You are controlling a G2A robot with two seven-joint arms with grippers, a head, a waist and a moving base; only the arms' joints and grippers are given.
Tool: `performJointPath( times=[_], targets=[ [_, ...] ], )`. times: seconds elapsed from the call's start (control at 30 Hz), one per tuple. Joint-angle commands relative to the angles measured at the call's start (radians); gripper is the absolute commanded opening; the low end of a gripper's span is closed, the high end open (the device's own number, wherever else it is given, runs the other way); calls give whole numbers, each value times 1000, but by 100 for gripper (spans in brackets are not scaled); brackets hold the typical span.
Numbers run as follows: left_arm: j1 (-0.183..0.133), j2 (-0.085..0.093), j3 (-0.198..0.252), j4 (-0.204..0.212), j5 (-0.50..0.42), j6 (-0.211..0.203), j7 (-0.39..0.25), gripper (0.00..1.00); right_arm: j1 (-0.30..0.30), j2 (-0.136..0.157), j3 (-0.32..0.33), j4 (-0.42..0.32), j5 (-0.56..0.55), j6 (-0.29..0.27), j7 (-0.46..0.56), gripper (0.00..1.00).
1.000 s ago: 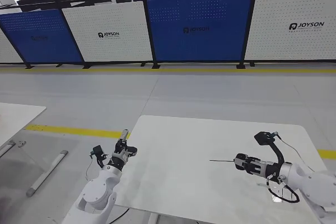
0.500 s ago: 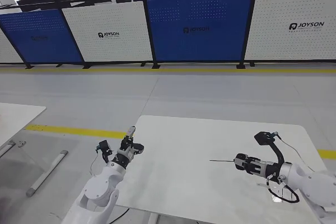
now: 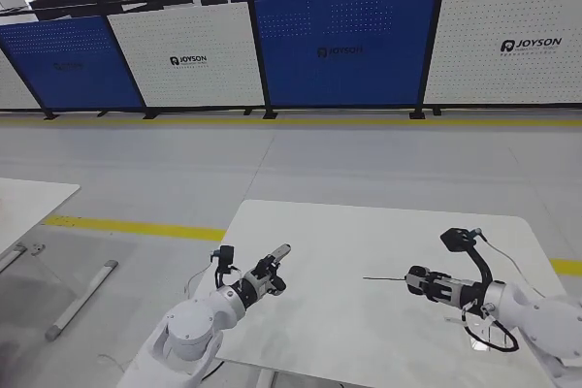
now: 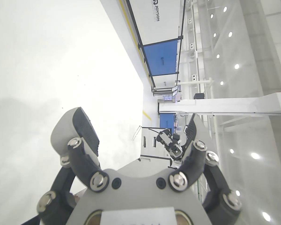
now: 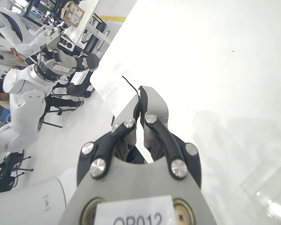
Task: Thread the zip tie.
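At the 4 o'clock side of the white table (image 3: 369, 218), as seen in the top view, my right gripper (image 3: 413, 281) is positioned above the surface with its fingers pressed together on the black zip tie (image 3: 383, 279). The tie is clamped at one end. Its free length projects straight out of the fingertips toward 9 o'clock, level above the table and touching nothing else. In the right wrist view, the same gripper (image 5: 140, 94) shows both pads closed flat against each other, and the thin strap (image 5: 130, 84) emerges from the tip with a slight curve. At the 8 o'clock side of the table, my left gripper (image 3: 277, 254) is over the table near its edge, aimed toward 2 o'clock. It is well apart from the tie's free tip, with bare tabletop between them. In the left wrist view, this gripper (image 4: 138, 127) has its ribbed pads (image 4: 85, 127) spread wide, with nothing between them. The tie lies roughly at 3 o'clock from the left gripper.
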Motion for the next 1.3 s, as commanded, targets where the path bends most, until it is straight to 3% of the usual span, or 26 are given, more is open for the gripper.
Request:
performJointPath(
  times=[0.0,0.1,0.33,0.53,0.67,0.93,1.13,1.27],
  targets=[
    [0,0,0,0,0,0,0,100,0,0,0,0,0,0,0,0],
    [-1,-1,6,15,-21,0,-10,100,-6,-1,-11,-12,-114,36,-55,0],
    [-46,11,43,94,-194,0,-96,100,24,-14,-57,-13,-301,-99,-149,0],
    [-116,53,135,129,-328,0,-105,100,45,-22,-103,-17,-413,-248,-120,0],
    [-207,92,216,178,-344,0,-4,100,51,-24,-106,-10,-409,-264,-106,0],
    [-207,92,216,178,-344,0,-4,100,50,-24,-106,-10,-412,-263,-111,0],
    [-207,97,242,201,-461,0,-59,100,54,-29,-124,-63,-590,-319,-169,0],
    [-237,117,294,195,-542,0,-42,100,63,-34,-154,-110,-722,-347,-166,0]
  ],
)
